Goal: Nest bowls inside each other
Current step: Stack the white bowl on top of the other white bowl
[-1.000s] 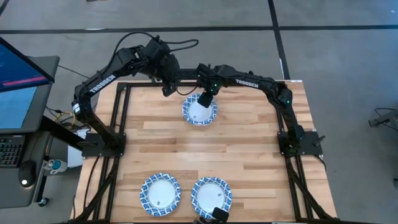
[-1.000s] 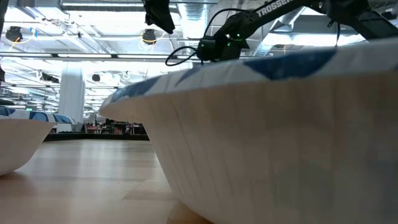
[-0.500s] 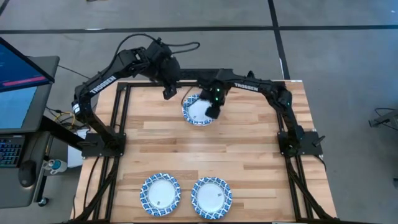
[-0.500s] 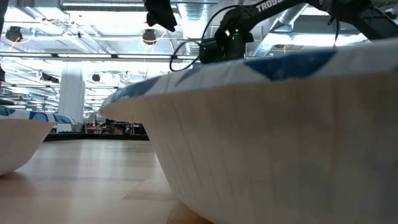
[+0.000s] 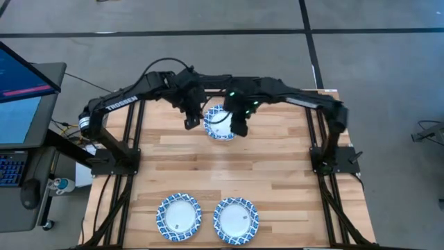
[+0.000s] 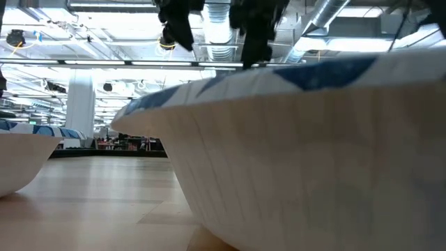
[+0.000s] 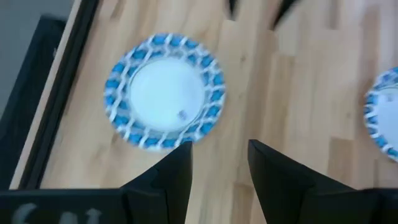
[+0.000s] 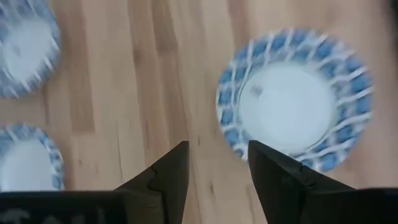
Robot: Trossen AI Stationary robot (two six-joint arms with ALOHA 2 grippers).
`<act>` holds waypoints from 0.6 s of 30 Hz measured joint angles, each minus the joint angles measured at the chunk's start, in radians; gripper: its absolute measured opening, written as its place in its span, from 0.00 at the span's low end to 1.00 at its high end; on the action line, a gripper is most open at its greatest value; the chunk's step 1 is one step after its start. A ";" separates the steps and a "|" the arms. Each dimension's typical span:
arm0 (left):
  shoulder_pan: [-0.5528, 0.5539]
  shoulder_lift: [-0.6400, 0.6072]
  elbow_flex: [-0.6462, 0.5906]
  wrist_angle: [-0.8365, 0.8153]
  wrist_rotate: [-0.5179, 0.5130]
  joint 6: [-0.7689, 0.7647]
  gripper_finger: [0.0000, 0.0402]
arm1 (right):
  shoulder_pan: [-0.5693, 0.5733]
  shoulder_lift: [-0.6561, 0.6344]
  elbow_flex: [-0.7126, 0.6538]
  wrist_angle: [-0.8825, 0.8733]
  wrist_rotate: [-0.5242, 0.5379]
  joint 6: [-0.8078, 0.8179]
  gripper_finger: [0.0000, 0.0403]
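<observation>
Three bowls sit on the wooden bench [image 5: 277,173], and I can see nothing inside any of them but their white centres. One bowl [image 5: 220,123] sits alone near the far edge of the bench. The other two stand side by side at the near edge, well apart from the far bowl: a near left bowl [image 5: 178,214] and a near right bowl [image 5: 236,219], close to each other but not touching. Whether the far bowl is a single one or several nested I cannot tell from above.

Both arms reach in over the far bowl. The left pincer [image 5: 189,119] hangs just beside its left rim, and its own camera shows the two dark fingers [image 7: 171,177] parted with nothing between them, above the bowl's rim. The right pincer [image 5: 240,125] hangs just beside the right rim, its fingers [image 8: 171,171] likewise spread and empty, bare wood showing in the gap.

From bench height, the near right bowl fills most of the sight and hides the far bowl; only the two dark pincers show above its rim.

Left of the bench stands a monitor [image 5: 24,76].
</observation>
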 joint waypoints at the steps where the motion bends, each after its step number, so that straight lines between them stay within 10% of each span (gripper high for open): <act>1: -0.008 -0.007 -0.001 0.010 0.000 0.001 0.36 | -0.006 -0.033 -0.016 0.040 -0.001 0.015 0.46; 12: -0.050 -0.064 -0.003 0.044 -0.076 -0.007 0.36 | -0.039 -0.431 -0.582 0.436 -0.001 0.150 0.46; 18: -0.060 -0.076 -0.120 0.226 0.051 -0.014 0.36 | 0.018 -0.659 -0.901 0.683 -0.010 0.275 0.46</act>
